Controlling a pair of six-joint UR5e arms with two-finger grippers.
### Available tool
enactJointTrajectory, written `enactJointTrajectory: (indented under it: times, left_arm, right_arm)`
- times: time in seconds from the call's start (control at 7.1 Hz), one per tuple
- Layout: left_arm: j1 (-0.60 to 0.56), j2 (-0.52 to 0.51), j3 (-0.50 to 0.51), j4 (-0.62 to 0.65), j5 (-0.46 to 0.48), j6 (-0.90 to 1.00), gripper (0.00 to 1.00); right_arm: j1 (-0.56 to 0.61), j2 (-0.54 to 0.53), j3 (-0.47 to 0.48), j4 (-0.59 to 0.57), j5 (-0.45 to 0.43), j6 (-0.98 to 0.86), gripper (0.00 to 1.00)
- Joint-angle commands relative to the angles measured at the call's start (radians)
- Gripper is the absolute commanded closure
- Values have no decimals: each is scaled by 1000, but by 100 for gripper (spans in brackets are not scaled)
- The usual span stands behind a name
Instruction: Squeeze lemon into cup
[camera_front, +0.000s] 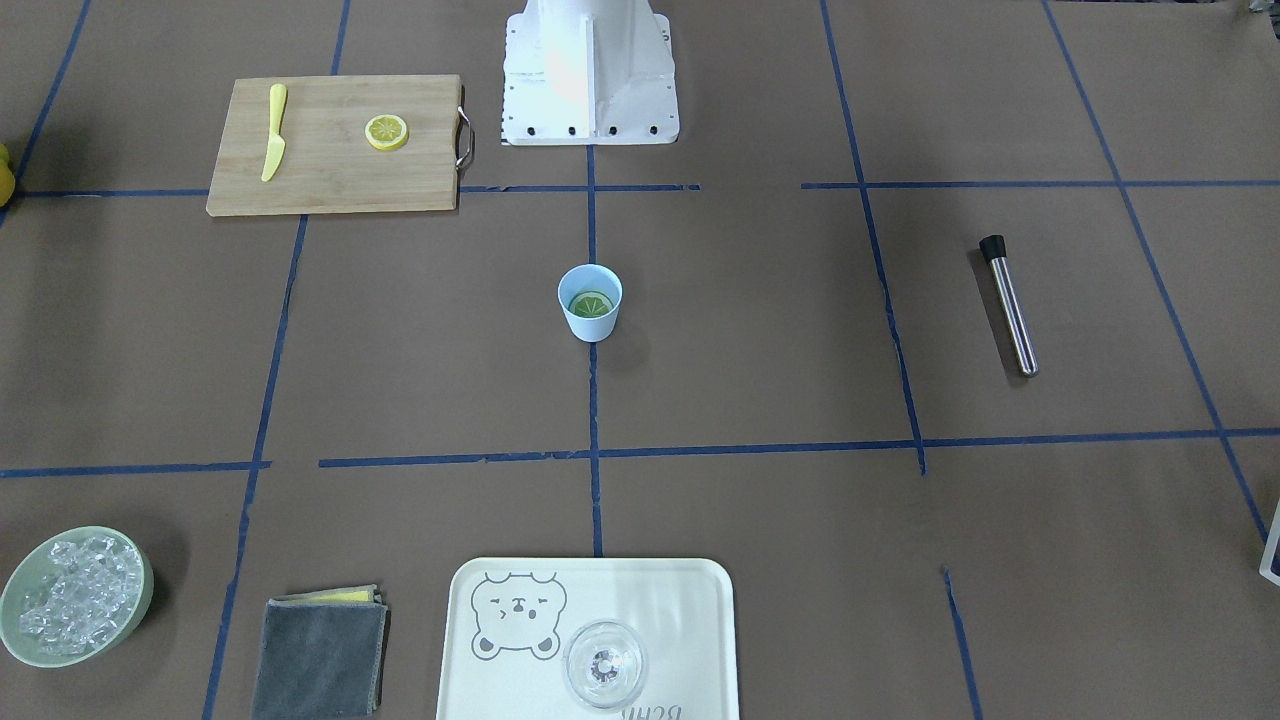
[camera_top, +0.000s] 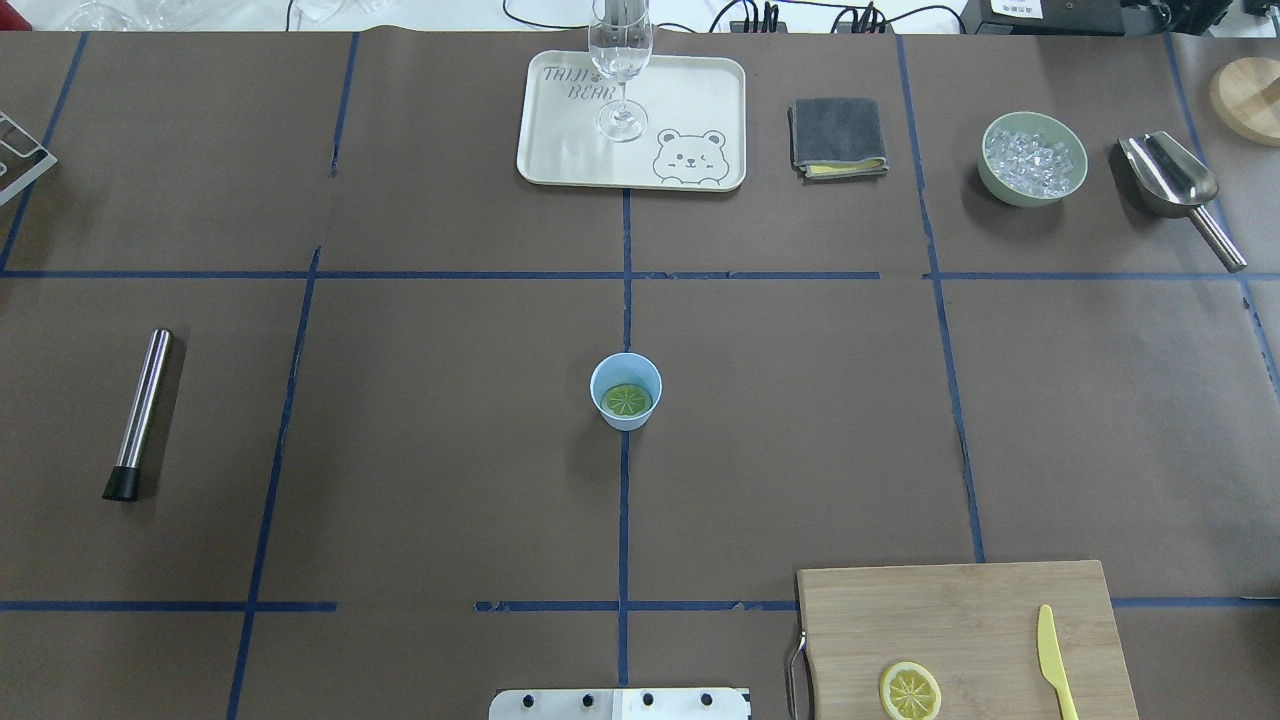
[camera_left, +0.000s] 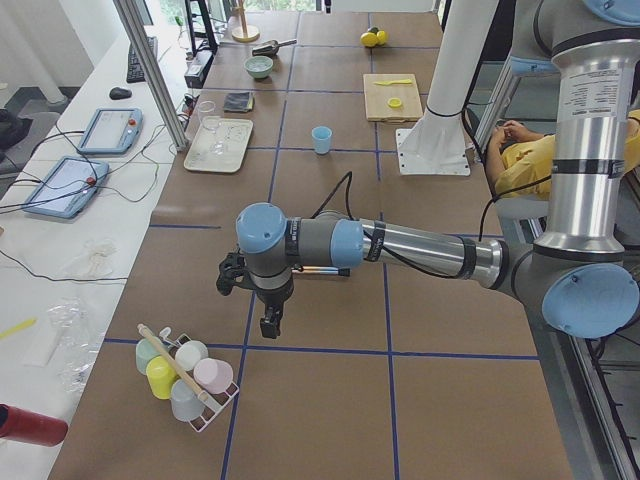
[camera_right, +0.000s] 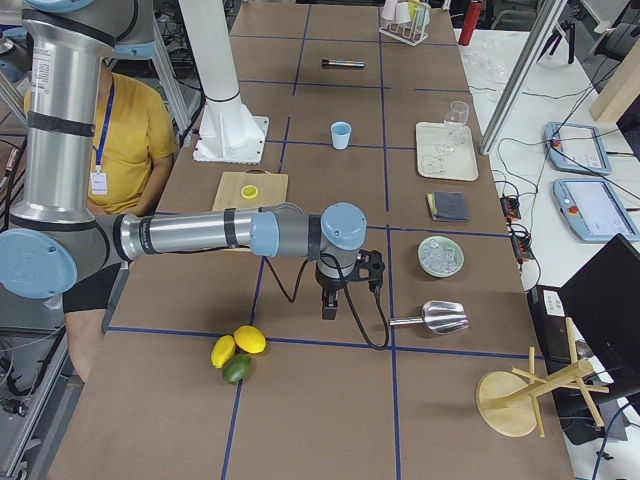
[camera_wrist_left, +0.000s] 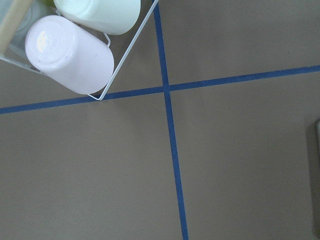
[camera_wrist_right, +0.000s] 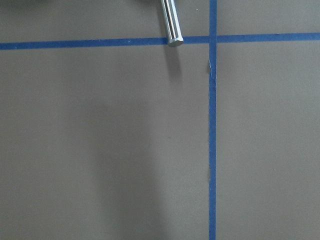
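A white wire rack of pastel plastic cups (camera_left: 185, 375) sits nearest in the left-end view, at the left end of the brown paper-covered table (camera_left: 330, 400). Just beyond it the left gripper (camera_left: 271, 328) hangs fingers-down over the paper. The right gripper (camera_right: 328, 308) hangs likewise at the right end, near a steel scoop (camera_right: 435, 318) (how wide either pincer stands I cannot tell, both showing only side-on). A bamboo cutting board (camera_top: 950, 620) lies near right, carrying a second lemon slice (camera_top: 910, 691). At the table's centre the small light-blue plastic cup (camera_top: 612, 370) stands upright. The thin round lemon slice (camera_top: 627, 400) lies flat in its bottom, segmented face up, tinted greenish.
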Motion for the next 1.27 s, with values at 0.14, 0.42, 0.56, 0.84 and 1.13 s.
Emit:
enactJointTrajectory:
  times: [0.14, 0.42, 0.56, 0.84, 1.13]
  left_arm:
    - [-1, 9, 12, -3, -4, 1, 0]
    - [-1, 7, 14, -5, -4, -3, 0]
    - [1, 4, 20, -8, -4, -2, 0]
    - [-1, -2, 20, -3, -6, -3, 0]
    - [1, -2, 32, -13, -6, 0, 0]
  right_arm:
    - [0, 38, -5, 1, -6, 31, 0]
    - [0, -1, -48, 165, -59, 28, 0]
    - [0, -12, -76, 244, -56, 32, 0]
    - [0, -14, -77, 209, -33, 34, 0]
    - [2, -14, -68, 152, 7, 22, 0]
